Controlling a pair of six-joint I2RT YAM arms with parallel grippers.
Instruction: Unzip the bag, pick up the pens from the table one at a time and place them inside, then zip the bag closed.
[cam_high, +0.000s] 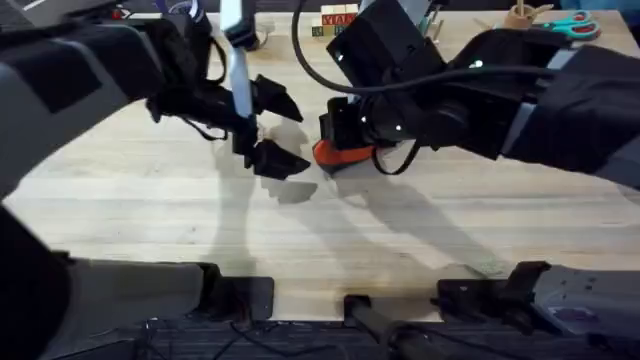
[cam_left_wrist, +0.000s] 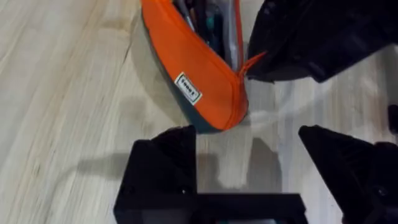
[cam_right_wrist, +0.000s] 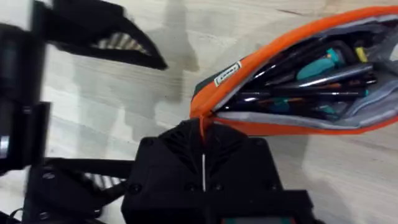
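Presently the bag (cam_right_wrist: 292, 81) lies gaping on the bench (cam_high: 150, 200), pens (cam_right_wrist: 311, 93) inside; my right tool (cam_right_wrist: 202, 146) is closed on its zipper tab, my left tool (cam_left_wrist: 249, 162) spread empty beside its end, where the soft, light fabric needs bracing.

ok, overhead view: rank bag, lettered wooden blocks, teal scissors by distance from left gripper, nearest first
1. The bag, just right of the left gripper, under the right gripper.
2. The lettered wooden blocks, far edge, centre.
3. The teal scissors, far right corner.
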